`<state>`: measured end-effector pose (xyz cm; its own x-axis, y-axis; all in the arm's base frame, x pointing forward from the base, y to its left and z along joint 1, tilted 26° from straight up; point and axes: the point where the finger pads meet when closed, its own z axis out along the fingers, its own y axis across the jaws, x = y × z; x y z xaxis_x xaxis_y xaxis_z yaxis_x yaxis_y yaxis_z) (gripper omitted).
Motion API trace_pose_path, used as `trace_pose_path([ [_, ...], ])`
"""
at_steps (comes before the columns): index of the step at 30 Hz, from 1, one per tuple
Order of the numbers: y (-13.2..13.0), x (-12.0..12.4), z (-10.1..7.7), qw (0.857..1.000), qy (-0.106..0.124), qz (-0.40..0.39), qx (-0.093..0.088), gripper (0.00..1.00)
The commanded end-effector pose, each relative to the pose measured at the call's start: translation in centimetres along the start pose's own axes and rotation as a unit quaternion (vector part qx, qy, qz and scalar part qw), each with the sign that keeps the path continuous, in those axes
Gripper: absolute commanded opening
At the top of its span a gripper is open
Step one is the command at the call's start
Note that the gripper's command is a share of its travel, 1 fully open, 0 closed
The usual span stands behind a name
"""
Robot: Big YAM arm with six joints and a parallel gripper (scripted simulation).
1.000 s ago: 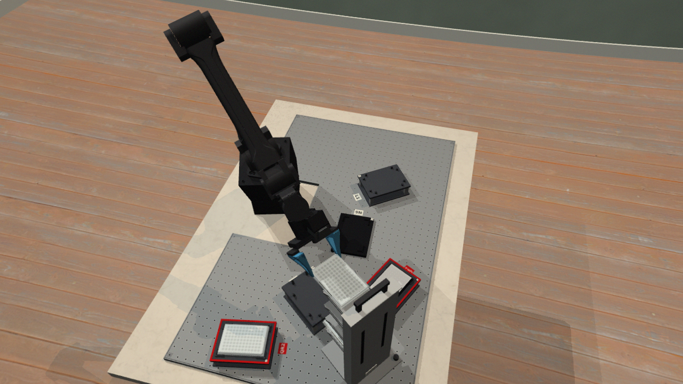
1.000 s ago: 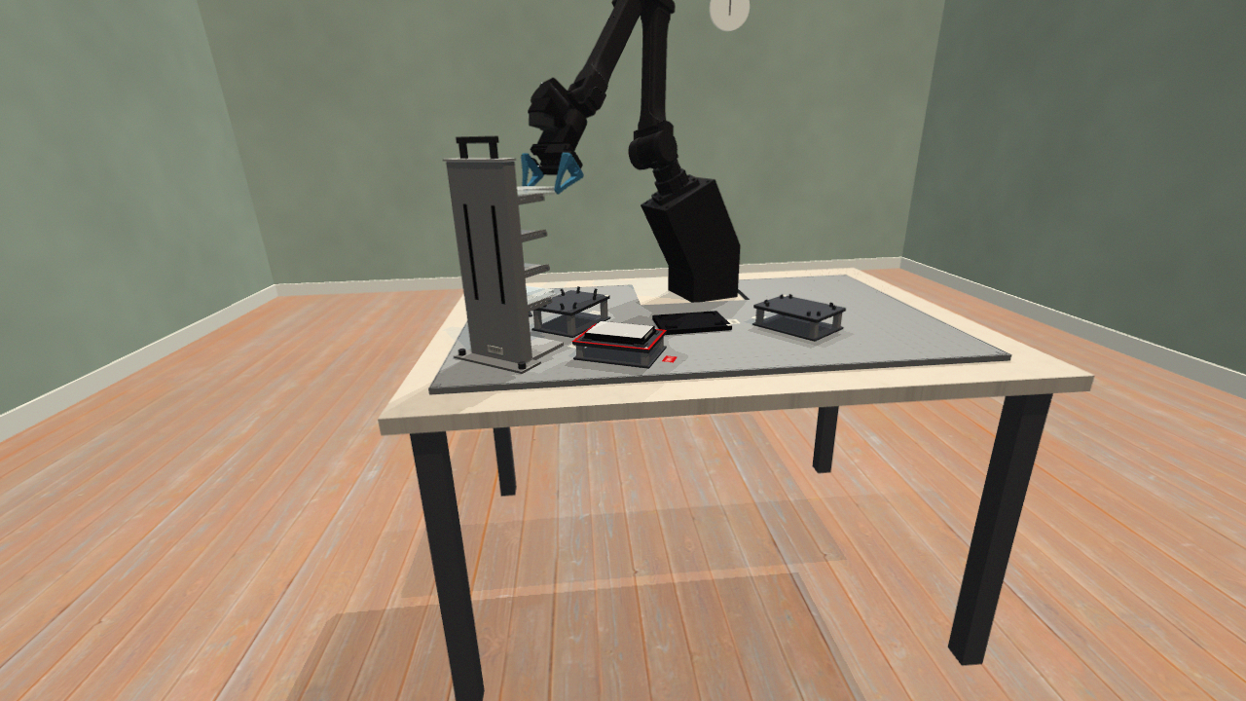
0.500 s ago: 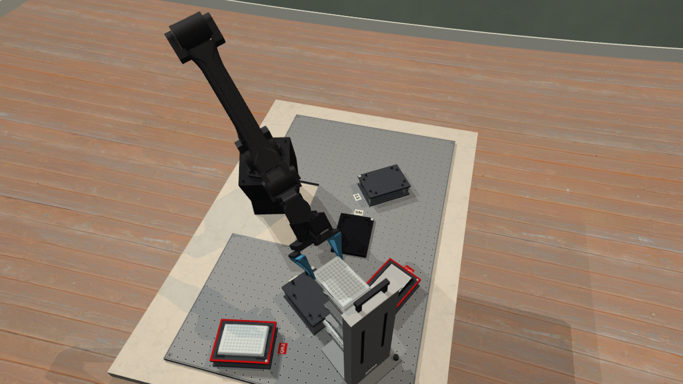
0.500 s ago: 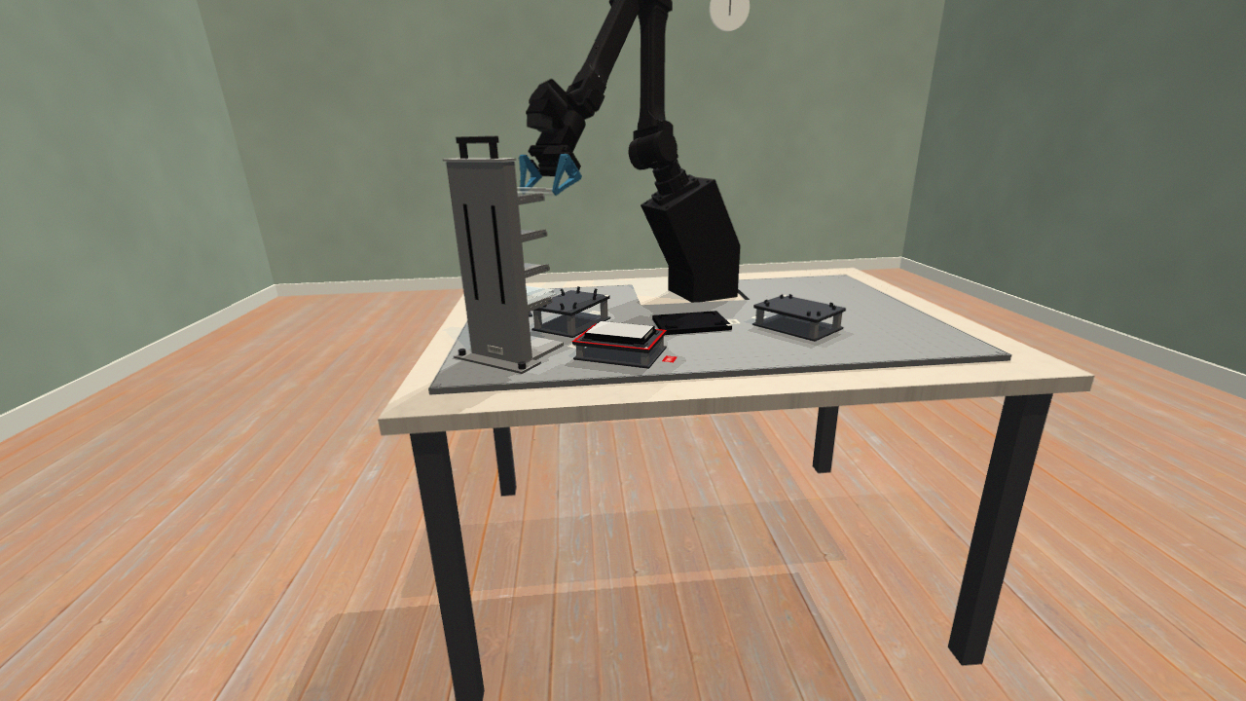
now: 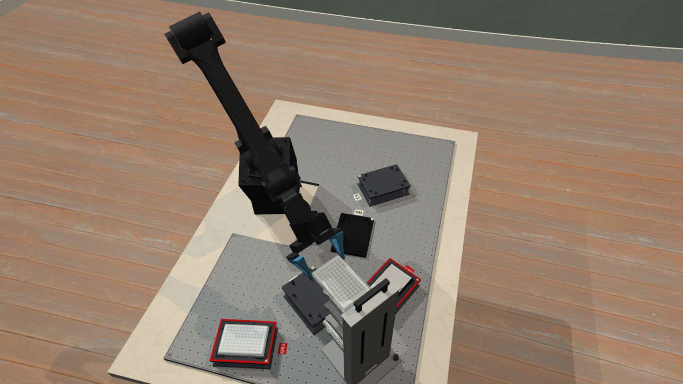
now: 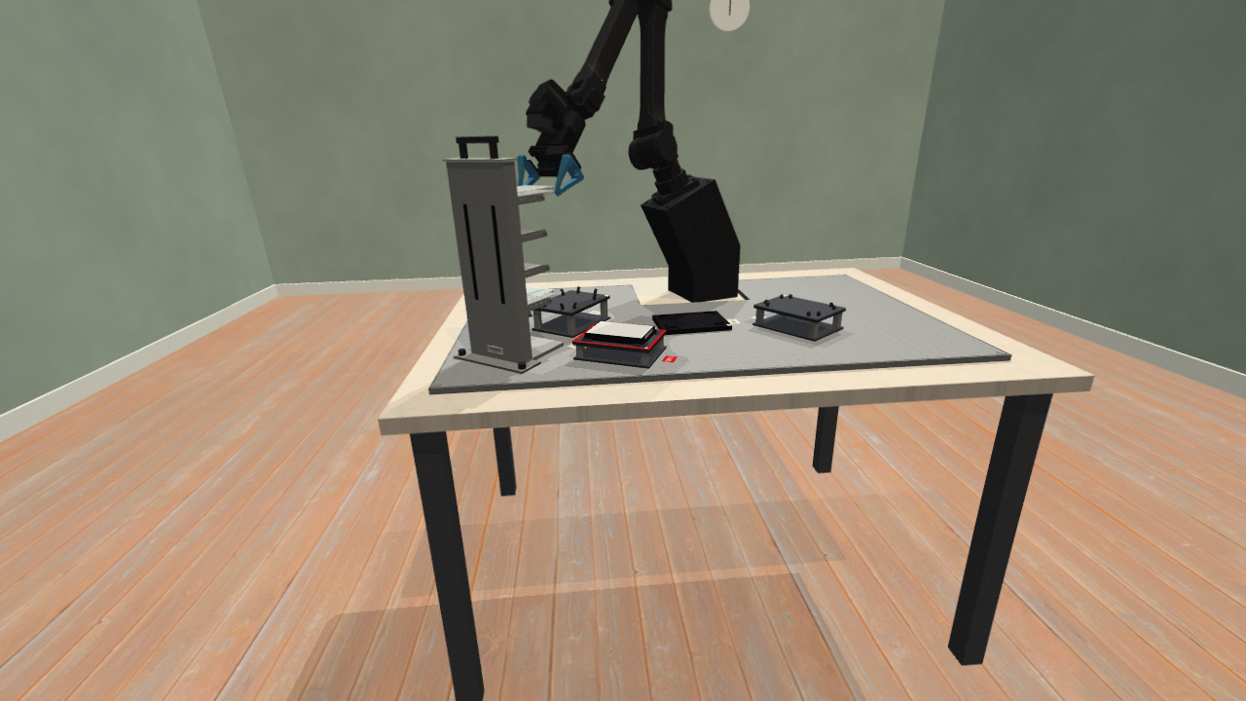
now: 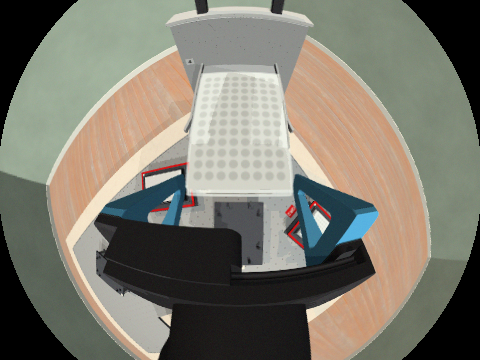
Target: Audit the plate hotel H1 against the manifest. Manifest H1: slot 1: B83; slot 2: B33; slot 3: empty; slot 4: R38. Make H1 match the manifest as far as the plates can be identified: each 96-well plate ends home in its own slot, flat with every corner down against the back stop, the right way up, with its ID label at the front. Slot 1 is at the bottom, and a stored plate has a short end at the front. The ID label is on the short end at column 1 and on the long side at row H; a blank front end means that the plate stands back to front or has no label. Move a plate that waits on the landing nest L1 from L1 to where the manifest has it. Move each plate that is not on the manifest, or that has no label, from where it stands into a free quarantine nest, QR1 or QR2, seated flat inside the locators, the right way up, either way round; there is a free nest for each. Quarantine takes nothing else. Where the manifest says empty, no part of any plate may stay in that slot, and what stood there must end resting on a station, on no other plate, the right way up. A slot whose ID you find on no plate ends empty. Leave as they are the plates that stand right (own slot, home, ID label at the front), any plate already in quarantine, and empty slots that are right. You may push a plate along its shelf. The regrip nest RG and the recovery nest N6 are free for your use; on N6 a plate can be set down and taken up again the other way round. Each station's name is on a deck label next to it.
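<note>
Blue-fingered hand [image 5: 317, 251] fully spread, grasping nothing, at near end of white 96-well plate [image 5: 340, 282]. Plate lies in top slot of grey plate hotel [image 5: 370, 334], sticking out the front. Fingers flank its corners, apart.

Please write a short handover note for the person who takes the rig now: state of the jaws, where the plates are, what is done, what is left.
Gripper: open, holds nothing; jaws stand either side of the front end of the top-slot plate.
That plate lies in the top slot of the hotel and sticks out at the front, not yet home.
Both red-framed nests, QR2 and the other one, hold a plate each.
L1 and N6 carry no plate.
Left: push the top plate home; check the lower slots, which are hard to see here.
</note>
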<state>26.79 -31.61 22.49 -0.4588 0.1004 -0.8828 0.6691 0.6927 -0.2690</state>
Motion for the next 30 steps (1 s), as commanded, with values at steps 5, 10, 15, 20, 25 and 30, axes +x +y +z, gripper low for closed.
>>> trace_pose_path([
  [5,-0.5,-2.0,0.0,1.000,-0.020,0.001,0.005,1.00],
  [10,-0.3,-0.5,-1.5,1.000,-0.007,0.005,0.003,1.00],
  [15,-0.5,0.2,-2.1,1.000,-0.006,0.002,0.006,1.00],
  [20,-0.3,0.8,-2.0,1.000,0.002,-0.001,0.002,1.00],
  [25,-0.5,1.1,-3.0,1.000,-0.005,-0.002,0.006,1.00],
  [30,-0.5,1.7,-3.6,1.000,-0.005,-0.002,0.006,1.00],
])
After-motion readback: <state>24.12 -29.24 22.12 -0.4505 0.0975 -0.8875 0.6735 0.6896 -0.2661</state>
